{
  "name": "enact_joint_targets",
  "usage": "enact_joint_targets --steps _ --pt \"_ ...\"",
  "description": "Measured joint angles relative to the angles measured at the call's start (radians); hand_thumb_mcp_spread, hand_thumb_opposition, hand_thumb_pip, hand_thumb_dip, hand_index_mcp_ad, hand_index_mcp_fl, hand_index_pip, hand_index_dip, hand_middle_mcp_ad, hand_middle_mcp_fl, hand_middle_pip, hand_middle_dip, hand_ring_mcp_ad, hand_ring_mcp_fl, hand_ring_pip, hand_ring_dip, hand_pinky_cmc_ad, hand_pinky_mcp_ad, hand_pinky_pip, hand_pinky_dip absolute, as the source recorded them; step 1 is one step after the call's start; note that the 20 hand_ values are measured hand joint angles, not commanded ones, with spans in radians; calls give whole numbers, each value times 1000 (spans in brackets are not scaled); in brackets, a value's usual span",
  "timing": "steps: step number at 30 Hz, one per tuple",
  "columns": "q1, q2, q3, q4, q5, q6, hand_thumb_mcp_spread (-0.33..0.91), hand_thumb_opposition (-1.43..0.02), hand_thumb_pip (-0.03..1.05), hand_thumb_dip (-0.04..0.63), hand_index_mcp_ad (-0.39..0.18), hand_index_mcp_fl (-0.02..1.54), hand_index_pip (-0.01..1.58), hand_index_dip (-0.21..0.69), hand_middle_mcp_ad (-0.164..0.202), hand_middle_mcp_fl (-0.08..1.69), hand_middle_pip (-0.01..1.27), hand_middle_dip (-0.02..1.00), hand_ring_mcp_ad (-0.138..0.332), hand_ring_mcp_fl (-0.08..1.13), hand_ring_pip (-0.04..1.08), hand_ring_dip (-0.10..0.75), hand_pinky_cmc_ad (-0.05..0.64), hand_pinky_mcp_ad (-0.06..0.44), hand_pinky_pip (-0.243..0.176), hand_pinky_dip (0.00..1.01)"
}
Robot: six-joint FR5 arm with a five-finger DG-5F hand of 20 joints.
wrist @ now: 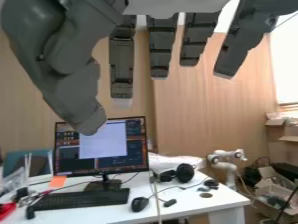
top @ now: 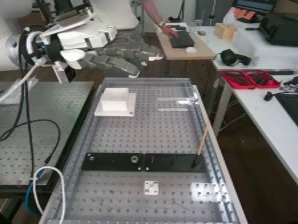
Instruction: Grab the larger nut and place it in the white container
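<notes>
Robot hand [top: 123,52]: we see it up off the desk, near its far end, apart from the white container.
Fingers [wrist: 122,65]: in the wrist view we find them straight and spread, with gaps between them.
Thumb [wrist: 72,92]: bent a little, and well apart from the fingers.
White container [top: 115,100]: we have it at the far end of the desk, toward the high view's left, on a flat white plate [top: 128,111].
Desk [top: 126,135]: grey metal, dotted all over with holes.
Black bar [top: 113,163]: lying across the desk, nearer to us than the white container.
Smaller nut [top: 91,158]: at the left part of the bar.
Larger nut: on the same bar, toward its right end.
Second black bar [top: 174,163]: just beside the first, to its right.
Wooden stick [top: 202,140]: tilted, its lower end at the second black bar.
Square white piece [top: 151,188]: flat on the desk, on our side of the bars.
Red trays [top: 249,79]: on a white table [top: 266,120] to the right.
Monitor [wrist: 100,147]: standing behind a black keyboard [wrist: 83,199], with a mouse [wrist: 140,203] near it.
</notes>
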Motion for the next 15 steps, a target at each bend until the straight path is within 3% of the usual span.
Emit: enact_joint_targets --steps 4,10,15 --pt "7 -5 50 -33 57 -31 269 -836 815 239 -150 3 1229 9 51 127 126 255 99 16 110 112 278 229 -61 466" --pt "1 -16 127 -133 99 -28 272 -834 815 239 -143 9 1190 -30 51 129 126 255 99 16 110 112 278 241 -61 468" --pt "-7 -26 140 -153 110 -32 262 -834 815 239 -141 9 1178 -42 51 131 129 255 99 16 113 112 278 243 -59 468"
